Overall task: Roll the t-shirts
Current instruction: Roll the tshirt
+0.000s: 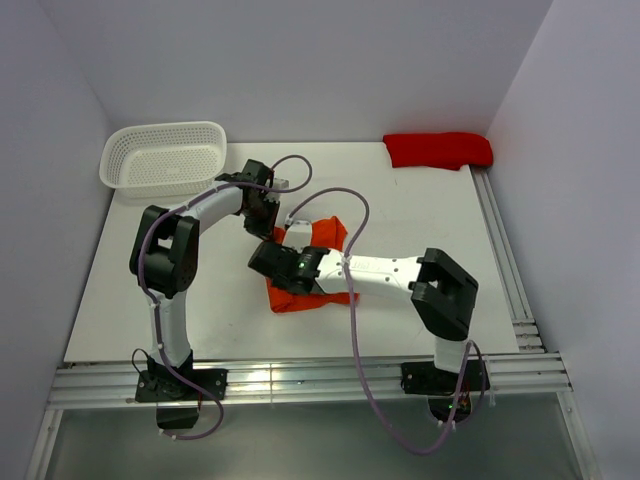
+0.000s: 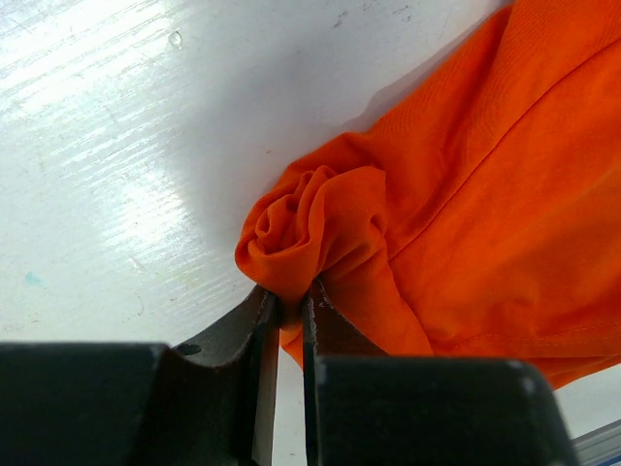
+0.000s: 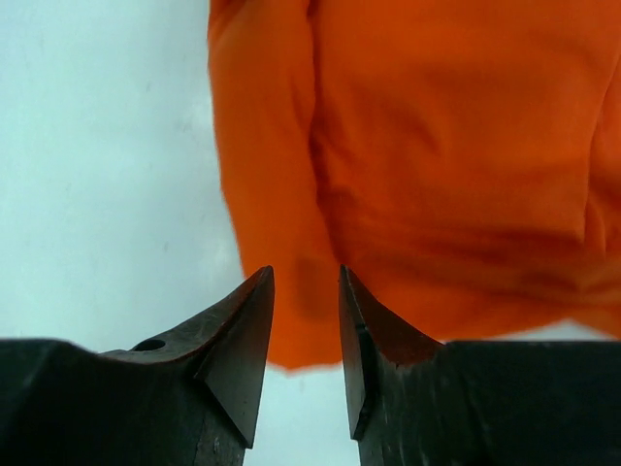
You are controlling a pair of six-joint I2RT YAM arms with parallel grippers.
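Observation:
The orange t-shirt point(image 1: 300, 301) lies bunched in the middle of the white table, partly hidden under my right wrist. In the left wrist view its near end is twisted into a small roll point(image 2: 310, 218). My left gripper point(image 2: 289, 297) is shut on that rolled end; from above it point(image 1: 270, 230) sits at the shirt's far left corner. My right gripper point(image 3: 304, 277) is open a little, with nothing between its fingers, just above the flat orange fabric point(image 3: 437, 146) near its edge. From above it point(image 1: 272, 264) is over the shirt's left side.
A white plastic basket point(image 1: 165, 155) stands at the far left corner. A red folded cloth bundle point(image 1: 438, 150) lies at the far right. Metal rails run along the table's near and right edges point(image 1: 505, 270).

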